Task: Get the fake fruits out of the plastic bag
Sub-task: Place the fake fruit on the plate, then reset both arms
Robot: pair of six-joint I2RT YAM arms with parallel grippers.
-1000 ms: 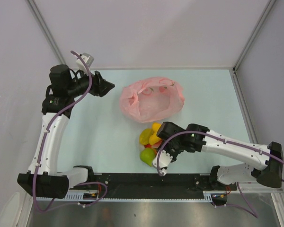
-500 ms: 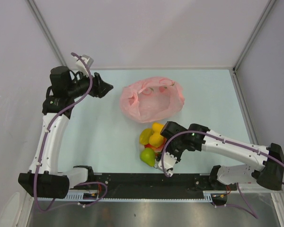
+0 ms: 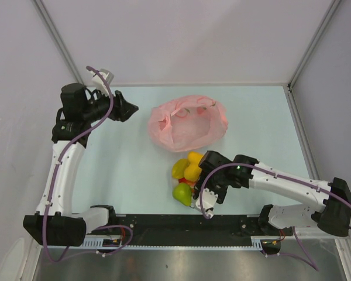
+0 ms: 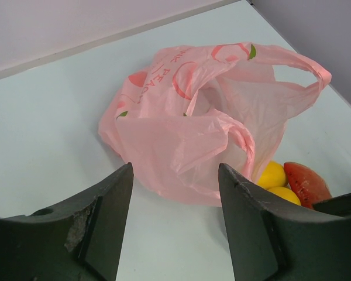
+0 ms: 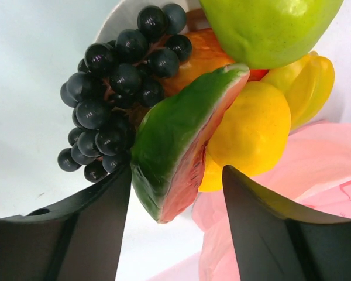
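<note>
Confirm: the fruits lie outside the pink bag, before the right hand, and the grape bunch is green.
The grape bunch is dark purple, not green; the right wrist view shows it. The fruits do lie outside the pink bag, before the right hand.

Overhead: dark purple plastic grape bunch (image 5: 114, 88) and small white round plate (image 5: 114, 20) are covered by the right arm (image 3: 225, 174). The red plastic watermelon slice with green rind (image 5: 164, 146) shows only as a red sliver.
Right wrist: glossy green plastic pear (image 5: 269, 29) is cut off by the top edge. The orange piece (image 5: 202, 55) behind the grapes is mostly covered, kind not discernible.
Thin translucent pink plastic carrier bag (image 3: 187, 123), toward the far edge of the tabletop (image 3: 123, 164): contents unreadable through the crinkled film.
Left wrist: the slice's lower part is behind the left gripper (image 4: 174, 175).
</note>
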